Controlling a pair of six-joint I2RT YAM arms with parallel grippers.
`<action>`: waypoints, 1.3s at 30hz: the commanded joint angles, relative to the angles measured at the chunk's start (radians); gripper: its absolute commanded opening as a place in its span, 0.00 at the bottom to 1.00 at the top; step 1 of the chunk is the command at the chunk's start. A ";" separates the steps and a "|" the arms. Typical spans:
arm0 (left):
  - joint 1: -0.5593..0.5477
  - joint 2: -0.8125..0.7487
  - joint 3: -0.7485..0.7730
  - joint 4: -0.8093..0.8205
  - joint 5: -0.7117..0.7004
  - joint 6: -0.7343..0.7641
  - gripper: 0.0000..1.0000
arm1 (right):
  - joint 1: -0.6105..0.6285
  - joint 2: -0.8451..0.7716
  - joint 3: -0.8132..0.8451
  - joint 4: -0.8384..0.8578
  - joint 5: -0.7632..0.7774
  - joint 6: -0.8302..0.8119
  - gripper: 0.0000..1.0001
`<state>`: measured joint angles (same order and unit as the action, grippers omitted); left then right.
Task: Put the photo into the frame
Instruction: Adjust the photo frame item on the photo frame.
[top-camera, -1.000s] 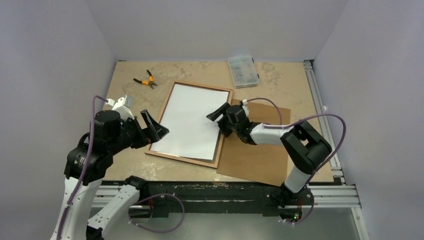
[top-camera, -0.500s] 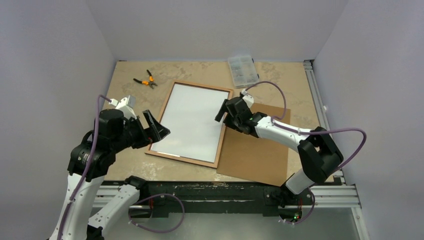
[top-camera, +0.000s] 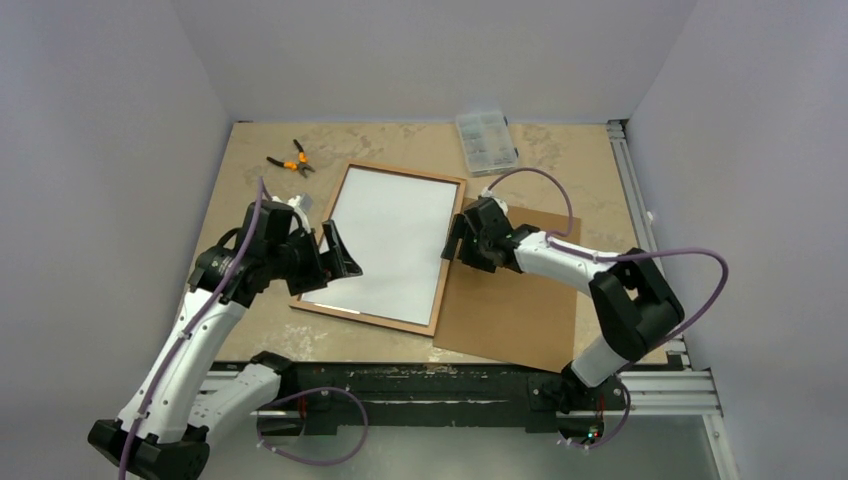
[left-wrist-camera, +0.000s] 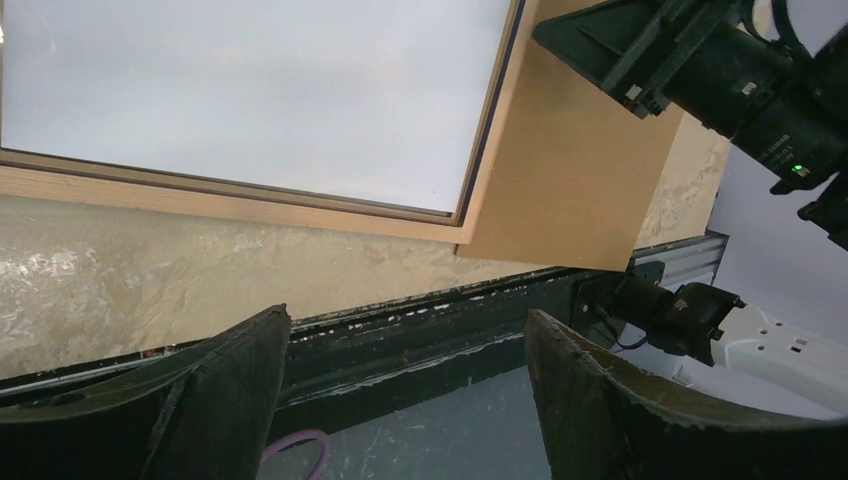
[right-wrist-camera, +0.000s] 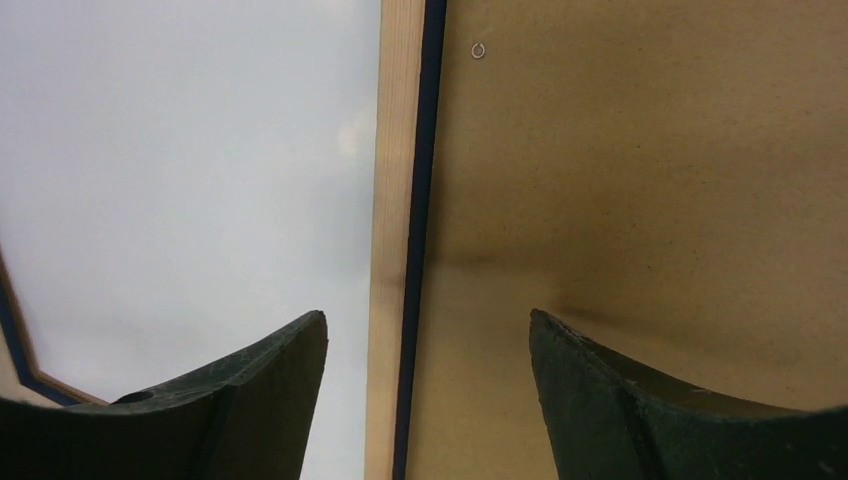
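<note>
The frame lies flat mid-table, wood-brown face up. The photo lies inside its rails with the plain white reverse up; the picture side is hidden. My left gripper is open and empty high above the table. In the left wrist view it hangs over the table's near edge, with the frame's rail and the photo ahead. My right gripper is open and empty. In the right wrist view it straddles the frame's right rail, between the photo and the brown board.
The plain brown board lies right of the frame, tucked against its right rail. Orange-handled pliers lie at the back left. A clear plastic parts box stands at the back. Metal rails run along the table's right and near edges.
My left arm has lowered its open gripper and moved it slightly right. My right gripper has moved right, off the white sheet, to the frame's right rail.
</note>
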<state>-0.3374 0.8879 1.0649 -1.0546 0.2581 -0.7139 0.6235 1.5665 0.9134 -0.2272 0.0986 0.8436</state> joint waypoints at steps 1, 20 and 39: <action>-0.015 -0.009 0.001 0.054 0.016 0.008 0.84 | 0.010 0.095 0.074 -0.034 -0.082 -0.065 0.69; -0.015 0.002 -0.020 0.062 -0.001 0.023 0.84 | 0.087 0.338 0.362 -0.281 0.123 -0.340 0.15; -0.071 0.088 -0.107 0.232 0.031 -0.031 0.84 | 0.056 0.086 0.228 -0.221 0.084 -0.358 0.74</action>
<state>-0.3698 0.9424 0.9695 -0.9264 0.2684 -0.7204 0.7090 1.7466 1.1908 -0.4648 0.2192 0.4770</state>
